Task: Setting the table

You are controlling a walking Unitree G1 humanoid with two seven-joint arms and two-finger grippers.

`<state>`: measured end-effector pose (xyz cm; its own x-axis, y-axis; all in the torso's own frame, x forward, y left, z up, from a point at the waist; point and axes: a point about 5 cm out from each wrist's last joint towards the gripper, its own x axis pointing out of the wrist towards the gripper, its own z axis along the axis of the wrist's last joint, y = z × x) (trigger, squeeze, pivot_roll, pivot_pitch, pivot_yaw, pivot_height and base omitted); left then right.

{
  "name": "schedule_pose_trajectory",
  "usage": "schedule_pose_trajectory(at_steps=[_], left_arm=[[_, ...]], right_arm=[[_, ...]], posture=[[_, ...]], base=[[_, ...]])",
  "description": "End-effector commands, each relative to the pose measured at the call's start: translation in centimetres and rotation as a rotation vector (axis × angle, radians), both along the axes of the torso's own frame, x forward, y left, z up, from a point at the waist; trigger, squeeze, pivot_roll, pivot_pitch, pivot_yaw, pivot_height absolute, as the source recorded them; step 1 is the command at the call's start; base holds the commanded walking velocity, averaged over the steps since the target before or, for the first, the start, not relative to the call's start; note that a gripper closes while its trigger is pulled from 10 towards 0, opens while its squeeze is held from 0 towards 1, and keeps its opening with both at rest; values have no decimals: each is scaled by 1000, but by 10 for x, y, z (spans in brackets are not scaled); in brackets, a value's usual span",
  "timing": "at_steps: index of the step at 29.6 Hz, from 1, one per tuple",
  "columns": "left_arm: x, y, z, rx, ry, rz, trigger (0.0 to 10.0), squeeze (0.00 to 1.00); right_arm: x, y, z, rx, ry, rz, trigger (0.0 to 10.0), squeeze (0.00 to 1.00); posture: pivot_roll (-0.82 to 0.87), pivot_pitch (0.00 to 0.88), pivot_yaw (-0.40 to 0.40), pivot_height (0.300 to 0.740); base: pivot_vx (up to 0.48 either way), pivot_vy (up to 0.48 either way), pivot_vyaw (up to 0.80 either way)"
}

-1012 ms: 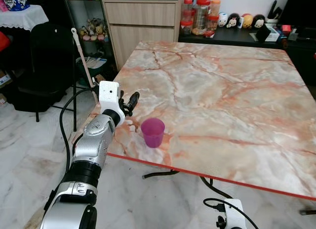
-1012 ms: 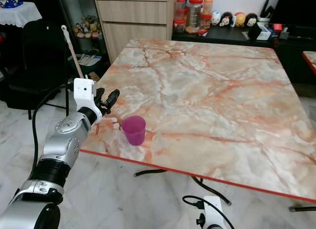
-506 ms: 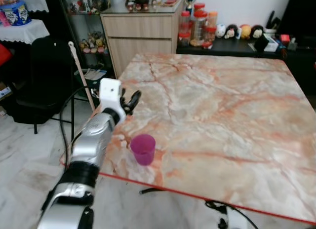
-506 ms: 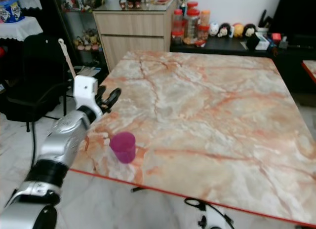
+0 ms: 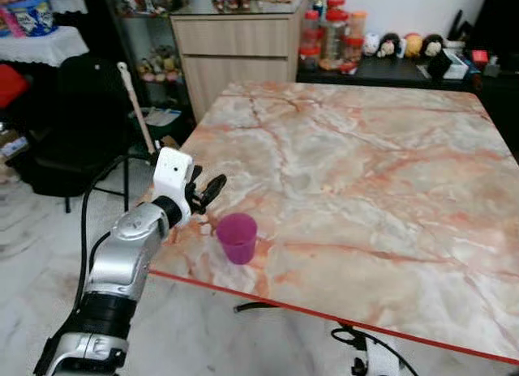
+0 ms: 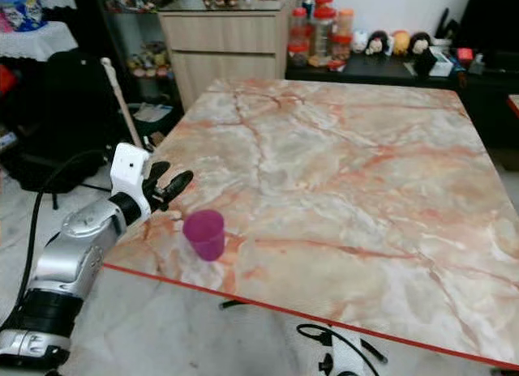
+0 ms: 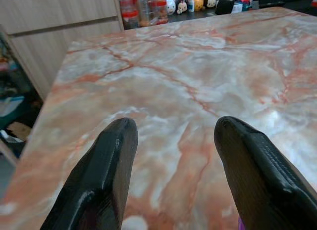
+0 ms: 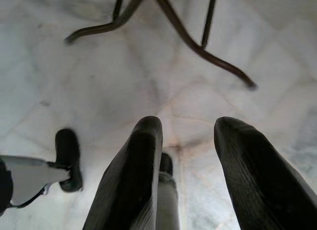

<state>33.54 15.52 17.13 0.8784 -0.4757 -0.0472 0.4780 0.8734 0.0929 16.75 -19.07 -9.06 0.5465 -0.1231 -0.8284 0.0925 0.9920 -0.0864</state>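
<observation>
One small magenta plastic cup is standing near the marble table's red-trimmed front edge; the left gripper is hovering just beside it, fingers spread wide, seemingly not touching.

Even, bright indoor light on the marble table; head views slightly soft, wrist views blur close up.

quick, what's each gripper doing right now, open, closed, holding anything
Left gripper: jaws open, holding nothing, just left of the small magenta plastic cup on the marble table.
Right gripper: jaws open, empty, hanging idle above the floor.
</observation>
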Motion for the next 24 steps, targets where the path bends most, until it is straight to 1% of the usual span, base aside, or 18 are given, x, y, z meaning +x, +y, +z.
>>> schedule_pose_trajectory(at_steps=[1, 2, 4, 7, 8, 10, 13, 16, 24], left_arm=[[-1, 0, 5, 38, -5, -25, 10000, 0], [-4, -1, 4, 64, 3, -67, 10000, 0], [-7, -1, -1, 111, 19, -113, 10000, 0], [-10, -3, -4, 118, 42, -142, 10000, 0], [-12, -6, -6, 133, 51, -167, 10000, 0], [-13, -7, -7, 145, 55, -179, 10000, 0], [-19, -14, -11, 175, 78, -252, 10000, 0], [-21, -18, -14, 180, 84, -281, 10000, 0], [-19, -25, -18, 191, 96, -300, 10000, 0]], right_arm=[[1, -1, 0, -2, -2, 1, 10000, 0], [1, -1, 1, -4, -1, 4, 10000, 0], [1, -2, 1, -5, -2, 2, 10000, 0], [2, -2, 1, -6, -4, 2, 10000, 0], [3, -2, 2, -7, -5, 2, 10000, 0], [3, -2, 2, -7, -6, 3, 10000, 0], [5, -2, 2, -7, -9, 7, 10000, 0], [5, -2, 2, -7, -9, 11, 10000, 0], [5, -2, 3, -10, -9, 17, 10000, 0]], posture=[[48, 0, 50, 740], [47, 0, 52, 740], [45, 0, 52, 740], [43, 0, 53, 740], [44, 0, 53, 740], [44, 0, 53, 740], [46, 0, 51, 740], [45, 0, 50, 740], [41, 0, 53, 740]], base=[[0, 0, 0], [0, 0, 0], [0, 0, 0], [0, 0, 0], [0, 0, 0], [0, 0, 0], [0, 0, 0], [0, 0, 0], [0, 0, 0]])
